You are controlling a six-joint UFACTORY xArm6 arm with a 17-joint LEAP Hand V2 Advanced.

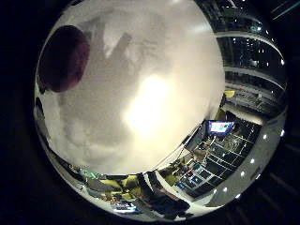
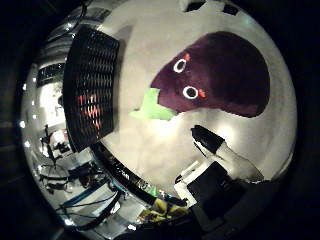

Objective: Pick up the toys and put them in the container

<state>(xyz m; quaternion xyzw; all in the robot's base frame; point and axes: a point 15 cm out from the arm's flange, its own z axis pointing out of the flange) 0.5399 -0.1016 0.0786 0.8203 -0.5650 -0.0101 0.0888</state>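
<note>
A dark purple plush toy [image 2: 220, 75] with two white ring eyes and a green leafy tip [image 2: 152, 107] lies on a white tabletop [image 2: 145, 45], close under my palm. Its purple body [image 1: 63, 58] also shows at the edge of the little finger side view. A black mesh container [image 2: 90, 87] stands on the table beside the toy's green end, with something orange visible through its mesh. One finger of my hand [image 2: 220, 150], white with a black tip, reaches out straight over the table next to the toy, apart from it. Nothing is held.
The white tabletop [image 1: 140, 103] fills most of the little finger side view, with a bright glare spot. Past the table's edge [image 2: 130, 175] lie a room with desks, a lit screen [image 1: 220, 126] and yellow items [image 1: 117, 183].
</note>
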